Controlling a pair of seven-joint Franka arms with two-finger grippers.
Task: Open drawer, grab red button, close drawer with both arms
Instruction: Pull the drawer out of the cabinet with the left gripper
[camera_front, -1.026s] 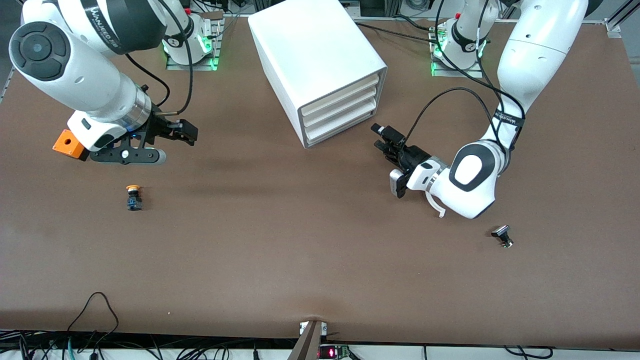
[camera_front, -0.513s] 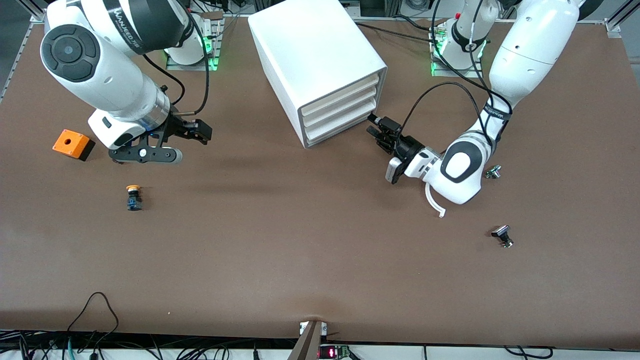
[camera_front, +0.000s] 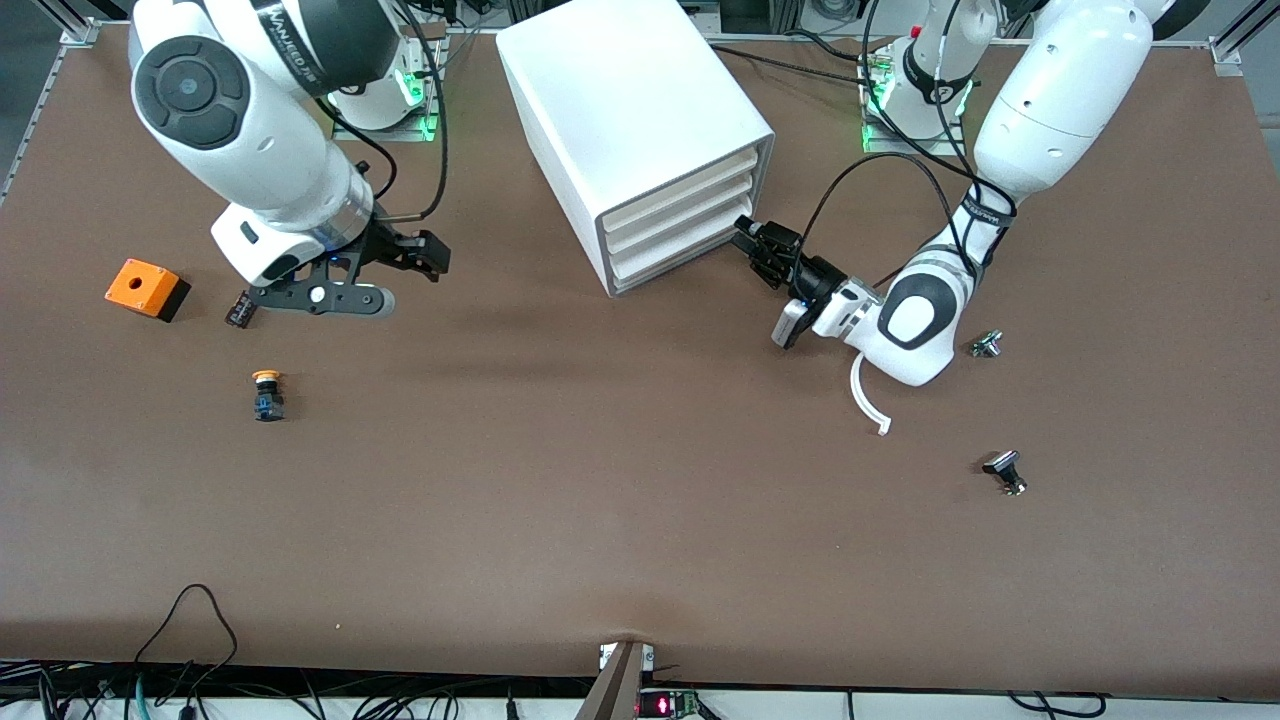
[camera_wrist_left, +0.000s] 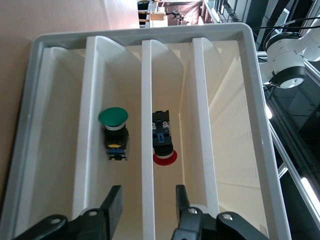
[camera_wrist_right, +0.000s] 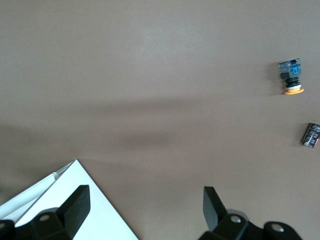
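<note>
- Cabinet (camera_front: 630, 110) sits on the table (camera_front: 600, 500) near the arm bases. All four drawers look pushed in flush in the front view.
- The bottom drawer (camera_front: 680, 250) has its front edge level with the three above it.
- Left gripper (camera_front: 752, 243) is about mid-height at the cabinet's front corner toward the left arm's end, right up against the drawer fronts.
- In the left wrist view the left gripper (camera_wrist_left: 147, 192) has its jaws half-narrowed, one either side of a white drawer edge. There is a visible gap on both sides, so nothing is pinched.
- Red button (camera_wrist_left: 163, 142) lies inside the cabinet in one drawer slot, cap toward the gripper.
- Green button (camera_wrist_left: 114, 131) is in the neighbouring slot. Cannot tell from this view which slot is the bottom one.
- Right gripper (camera_front: 425, 255) hangs over bare table beside the cabinet, toward the right arm's end. Its jaws are spread wide and hold nothing.
- The right wrist view shows the right gripper (camera_wrist_right: 145, 197) above brown table, with one cabinet corner just at the picture edge.
- Yellow button (camera_front: 266, 393) (camera_wrist_right: 291, 79) is well clear of the cabinet, toward the right arm's end and nearer the camera.
- Orange box (camera_front: 146, 288) and a small black piece (camera_front: 240, 309) are also at the right arm's end, well apart from the cabinet.
- Two small metal parts (camera_front: 1005, 471) (camera_front: 986, 344) lie toward the left arm's end, apart from the cabinet.
- There is wide open table in front of the cabinet for a drawer to slide out.
</note>
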